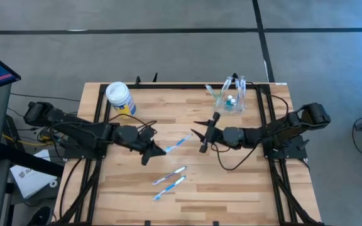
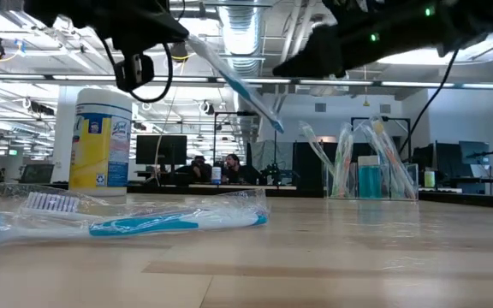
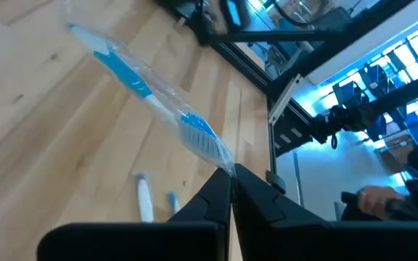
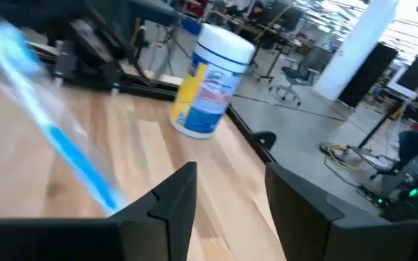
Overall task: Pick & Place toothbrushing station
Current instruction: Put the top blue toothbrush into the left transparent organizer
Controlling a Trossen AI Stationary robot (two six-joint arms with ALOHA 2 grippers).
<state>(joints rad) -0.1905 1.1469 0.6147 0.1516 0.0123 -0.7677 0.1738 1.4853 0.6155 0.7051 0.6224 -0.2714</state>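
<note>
Overhead and level views of a wooden desk (image 1: 231, 188) with two arms meeting near its centre. The left gripper (image 1: 156, 149) has its fingers (image 3: 220, 199) clenched on the end of a wrapped toothbrush (image 1: 180, 142), blue and white in a clear sleeve, held clear of the desk and slanting toward the right arm; in the left wrist view the sleeve's end is pinched between the two closed fingers. The right gripper (image 1: 205, 133) faces it from the right with its fingers (image 4: 176, 192) spread and released, holding nothing; the raised toothbrush lies just beside them, and whether it touches them cannot be told. The toothbrushing station (image 1: 233, 95), a clear cup holding several toothbrushes, stands at the far right of the desk, well apart from the left fingers and behind the right arm, untouched by either gripper. Two more wrapped toothbrushes (image 1: 169, 180) lie flat on the near middle of the desk, side by side. A white-lidded yellow-and-blue canister (image 1: 120, 98) stands upright at the far left. In the level view, people (image 2: 229, 168) sit in the room beyond the desk.
</note>
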